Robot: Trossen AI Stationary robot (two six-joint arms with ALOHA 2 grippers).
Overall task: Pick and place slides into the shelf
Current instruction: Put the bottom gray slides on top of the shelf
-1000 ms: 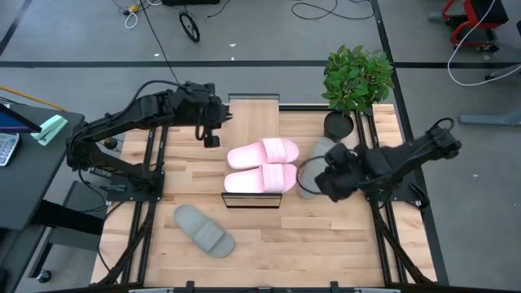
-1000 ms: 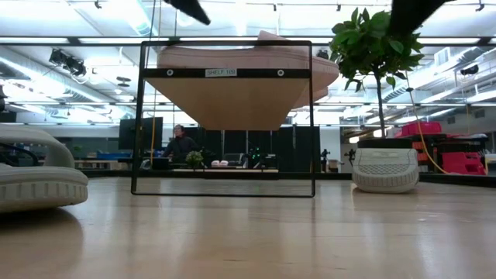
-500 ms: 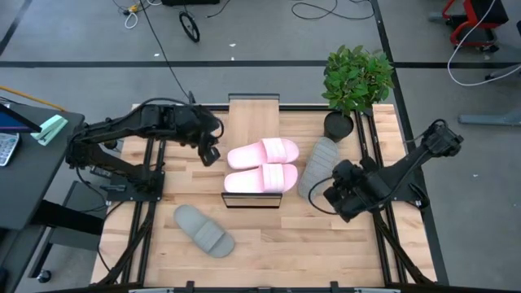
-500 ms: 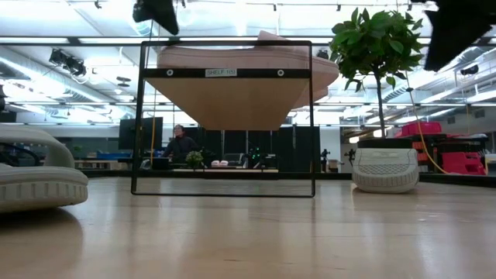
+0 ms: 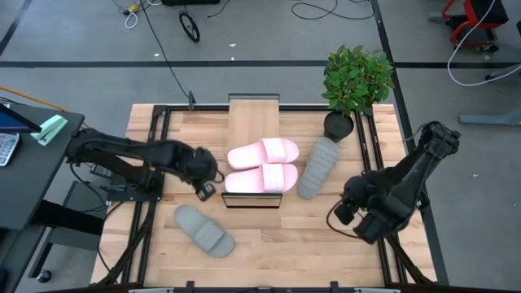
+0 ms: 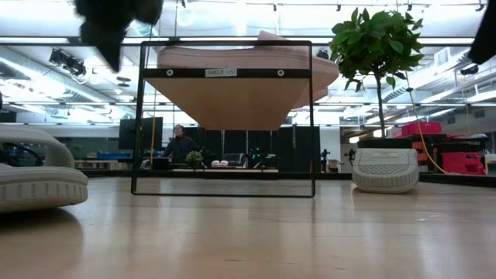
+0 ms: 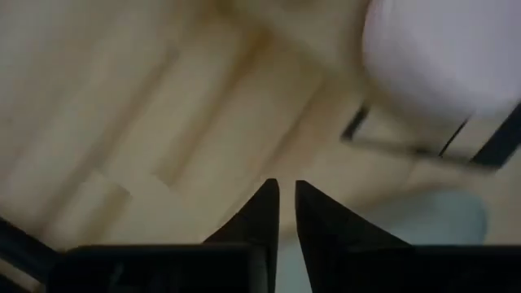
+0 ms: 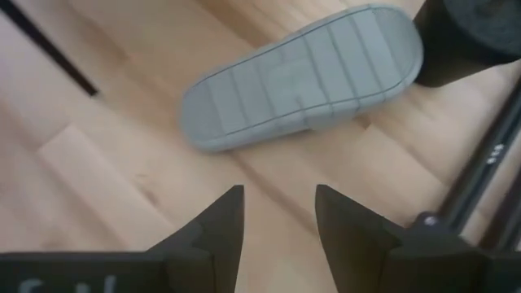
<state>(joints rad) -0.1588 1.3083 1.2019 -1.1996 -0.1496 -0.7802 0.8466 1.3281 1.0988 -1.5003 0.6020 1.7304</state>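
Observation:
Two pale pink slides lie side by side on the shelf, and they show on its top in the low view. One grey slide lies sole up on the table right of the shelf, its ribbed sole facing the right wrist camera. The other grey slide rests strap up near the table's near left. My left gripper is shut, hovering off the shelf's near left corner. My right gripper is open, near-right of the upturned grey slide.
A potted plant stands at the table's far right, its pot just beyond the upturned slide. Black rails run along both table sides. Bare wood lies between the shelf and the near edge.
My left gripper has swung from the far left of the shelf toward the near edge, ending by the shelf's near left corner. My right gripper has drawn back from the upturned grey slide toward the near right edge. The slides have stayed in place.

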